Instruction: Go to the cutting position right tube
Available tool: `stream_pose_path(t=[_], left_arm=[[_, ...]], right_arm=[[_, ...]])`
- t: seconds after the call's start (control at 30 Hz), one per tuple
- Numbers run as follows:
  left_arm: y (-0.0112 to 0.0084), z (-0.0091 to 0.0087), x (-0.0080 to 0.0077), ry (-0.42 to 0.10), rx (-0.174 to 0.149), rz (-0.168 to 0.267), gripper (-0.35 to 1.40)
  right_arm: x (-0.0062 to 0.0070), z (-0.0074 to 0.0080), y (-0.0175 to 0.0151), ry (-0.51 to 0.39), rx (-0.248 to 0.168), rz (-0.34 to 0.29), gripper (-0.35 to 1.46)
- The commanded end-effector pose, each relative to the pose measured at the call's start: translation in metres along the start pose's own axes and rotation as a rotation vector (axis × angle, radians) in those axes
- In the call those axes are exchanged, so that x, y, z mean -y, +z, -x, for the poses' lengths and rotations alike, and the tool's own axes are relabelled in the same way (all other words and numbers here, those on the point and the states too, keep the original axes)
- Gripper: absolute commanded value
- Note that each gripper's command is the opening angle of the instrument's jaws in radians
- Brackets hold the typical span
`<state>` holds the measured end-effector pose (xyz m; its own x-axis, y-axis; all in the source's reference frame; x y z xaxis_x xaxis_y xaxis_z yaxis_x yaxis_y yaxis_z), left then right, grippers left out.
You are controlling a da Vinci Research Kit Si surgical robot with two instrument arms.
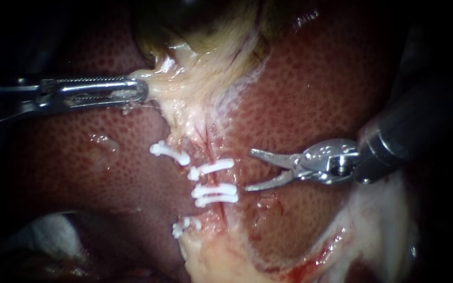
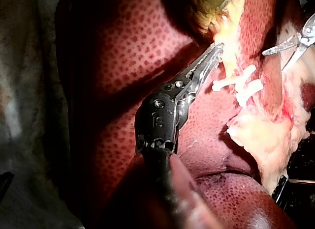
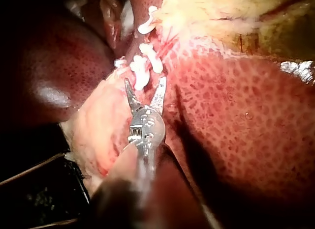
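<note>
The right instrument (image 1: 249,170) comes in from the right over the liver (image 1: 315,89), its two slim jaws spread in a wide V with nothing between them. Their points face the right tube (image 1: 212,179), a thin reddish strand running down the pale band of tissue at the middle of the endoscope view. Three white clips (image 1: 214,189) cross this tube, one above and two close together below. The jaw points lie just beside the clips' free ends and touch neither the clips nor the tube (the right wrist view shows the same small gap). A further clip (image 1: 170,153) sits apart to the left, and another (image 1: 184,226) lower down.

The left instrument (image 1: 143,90) reaches in from the left, its long jaws closed on the pale tissue (image 1: 184,84) above the clips, near the dark gallbladder (image 1: 200,21).
</note>
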<state>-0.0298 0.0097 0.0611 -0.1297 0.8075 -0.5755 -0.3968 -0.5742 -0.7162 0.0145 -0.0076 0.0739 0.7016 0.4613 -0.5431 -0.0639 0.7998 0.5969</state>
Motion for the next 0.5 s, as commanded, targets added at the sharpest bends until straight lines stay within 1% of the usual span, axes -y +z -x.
stream_pose_path(t=[0.03,0.17,0.27,0.37,0.5], left_arm=[[0.0,0.0,0.0,0.0,0.0,0.001,-0.35],[0.0,0.0,-0.0001,0.0,0.0,0.001,-0.35],[0.0,0.0,-0.0001,0.0,0.0,0.001,-0.35],[0.0,0.0,-0.0001,0.0,0.0,0.001,-0.35],[0.0,0.0,0.0,0.0,0.0,0.0,-0.35]], right_arm=[[-0.0001,0.0003,0.0003,0.008,0.007,-0.004,1.41],[-0.0003,0.0014,0.0016,0.022,0.029,-0.057,1.31],[-0.0002,0.0017,0.0026,0.028,0.039,-0.091,1.28],[-0.0001,0.0013,0.0035,0.03,0.045,-0.105,1.28],[-0.0002,0.0002,0.0049,0.022,0.052,-0.111,1.28]])
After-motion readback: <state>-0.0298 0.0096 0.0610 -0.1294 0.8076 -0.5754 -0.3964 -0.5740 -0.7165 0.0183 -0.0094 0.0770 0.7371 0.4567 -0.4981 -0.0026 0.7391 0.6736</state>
